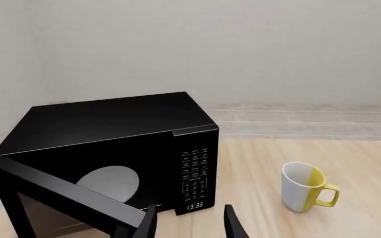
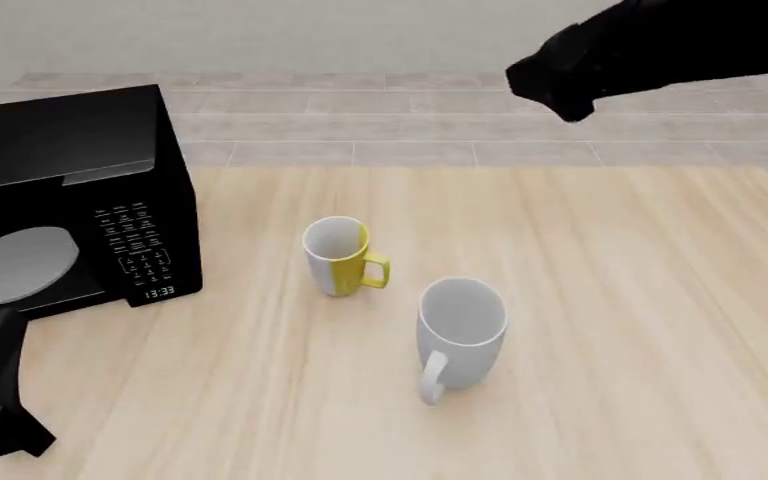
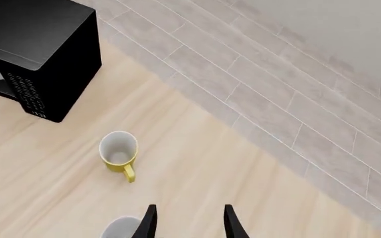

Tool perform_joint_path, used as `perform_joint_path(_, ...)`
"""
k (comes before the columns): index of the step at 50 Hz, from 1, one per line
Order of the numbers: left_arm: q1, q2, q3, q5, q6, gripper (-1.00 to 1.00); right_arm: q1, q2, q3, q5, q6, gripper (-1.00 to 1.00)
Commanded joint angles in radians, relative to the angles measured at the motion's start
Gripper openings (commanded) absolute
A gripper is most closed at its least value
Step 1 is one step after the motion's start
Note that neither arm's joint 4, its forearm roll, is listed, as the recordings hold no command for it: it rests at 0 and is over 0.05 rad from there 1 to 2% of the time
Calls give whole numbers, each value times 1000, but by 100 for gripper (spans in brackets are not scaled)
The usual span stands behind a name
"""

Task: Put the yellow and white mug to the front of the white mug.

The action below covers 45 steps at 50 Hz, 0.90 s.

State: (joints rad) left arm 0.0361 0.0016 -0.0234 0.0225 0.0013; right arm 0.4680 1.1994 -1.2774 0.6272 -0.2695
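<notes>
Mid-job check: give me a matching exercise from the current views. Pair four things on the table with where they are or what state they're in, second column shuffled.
Things:
1. yellow and white mug
2. white mug
3. microwave
4. right gripper

States:
A. door swung open, turntable showing
B. high above the table, fingers apart, holding nothing
C. upright between the microwave and the other mug, handle pointing right in the front view
D. nearest the camera in the front view, handle toward the viewer

Pairs: 1-C, 2-D, 3-A, 4-B
</notes>
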Motion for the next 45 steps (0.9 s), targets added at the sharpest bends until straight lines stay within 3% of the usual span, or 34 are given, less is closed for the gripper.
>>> perform_joint_path(1,0,0,5,-5,0,100,40,112,-125,92,-18,100)
perform_joint_path(33,0,0,5,-5,0,100,183,373,-413,274,10,100)
perform_joint_path(45,0,0,5,-5,1,100,205,433,-441,286,24,100)
